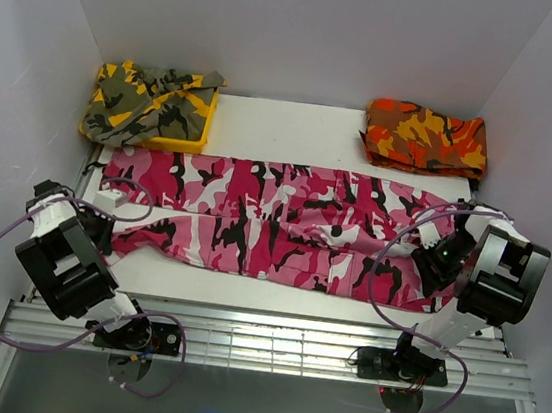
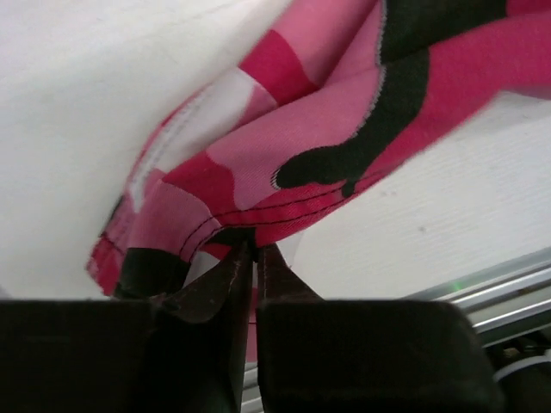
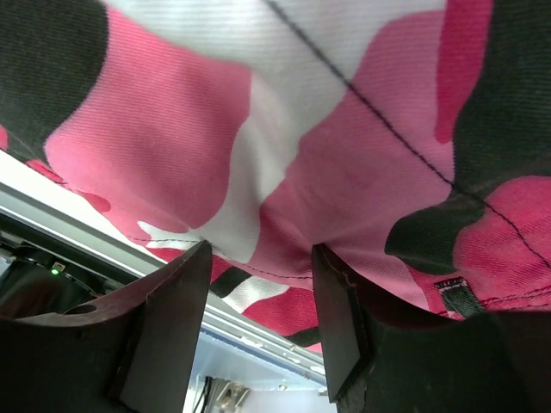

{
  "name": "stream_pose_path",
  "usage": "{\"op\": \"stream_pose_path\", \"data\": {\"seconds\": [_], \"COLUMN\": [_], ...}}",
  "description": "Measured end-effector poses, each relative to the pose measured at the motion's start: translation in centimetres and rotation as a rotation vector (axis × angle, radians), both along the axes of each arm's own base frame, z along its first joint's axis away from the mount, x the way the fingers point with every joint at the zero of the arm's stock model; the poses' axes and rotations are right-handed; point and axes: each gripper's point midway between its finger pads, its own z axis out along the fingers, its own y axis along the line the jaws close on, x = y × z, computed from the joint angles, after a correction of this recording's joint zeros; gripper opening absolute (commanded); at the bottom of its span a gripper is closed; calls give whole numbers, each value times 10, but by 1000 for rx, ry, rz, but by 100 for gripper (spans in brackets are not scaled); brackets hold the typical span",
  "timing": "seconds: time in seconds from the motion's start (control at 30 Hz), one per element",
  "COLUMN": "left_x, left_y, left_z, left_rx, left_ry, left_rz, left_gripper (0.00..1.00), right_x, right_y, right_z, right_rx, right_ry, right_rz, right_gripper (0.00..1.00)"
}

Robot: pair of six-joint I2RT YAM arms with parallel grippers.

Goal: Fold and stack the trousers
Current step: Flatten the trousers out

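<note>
The trousers (image 1: pixel 274 221), in pink, white and black camouflage, lie stretched left to right across the white table, legs to the left and waist to the right. My left gripper (image 1: pixel 107 231) is at the near leg's hem. In the left wrist view its jaws (image 2: pixel 254 249) are pinched together on the stitched hem of the trousers (image 2: pixel 344 112), which is lifted off the table. My right gripper (image 1: pixel 428 261) is at the near right edge of the waist end. In the right wrist view its jaws (image 3: pixel 258 249) stand apart, with the trousers (image 3: pixel 327 129) draped against both tips.
A yellow-olive camouflage garment (image 1: pixel 143 100) lies heaped in a yellow tray (image 1: pixel 188 140) at the back left. An orange-red camouflage garment (image 1: pixel 426 136) sits folded at the back right. White walls close in three sides. A metal rail (image 1: pixel 270 337) runs along the near edge.
</note>
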Motion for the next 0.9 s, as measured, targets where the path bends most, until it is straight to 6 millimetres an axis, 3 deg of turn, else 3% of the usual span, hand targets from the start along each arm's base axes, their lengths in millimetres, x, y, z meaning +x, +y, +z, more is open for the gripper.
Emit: {"op": "stream_pose_path", "data": {"seconds": [0.1, 0.2, 0.37, 0.4, 0.47, 0.53, 0.7, 0.9], "left_x": [13, 38, 68, 73, 76, 80, 81, 64], "left_y": [15, 36, 53, 54, 55, 72, 106, 108], "left_z": [2, 22, 49, 52, 55, 61, 84, 75], "left_rx": [23, 69, 91, 85, 67, 122, 197, 148], "left_ry": [-4, -58, -115, -122, -120, -130, -165, -111], "left_rz": [48, 70, 67, 65, 60, 66, 150, 220], "left_gripper": [0, 0, 0, 5, 32, 47, 48, 48], "right_x": [0, 0, 2, 2, 2, 0, -4, -4], "right_y": [0, -2, -4, -4, -5, -10, -24, -33], "right_z": [-1, -1, 0, 0, 0, 0, 0, -1], "right_rx": [-11, -25, -29, -28, -22, -37, -76, -107], "right_ry": [18, 54, 83, 90, 102, 110, 121, 136], "right_rz": [-18, -37, -64, -70, -85, -92, -110, -108], "right_gripper": [56, 56, 55, 55, 55, 55, 54, 54]}}
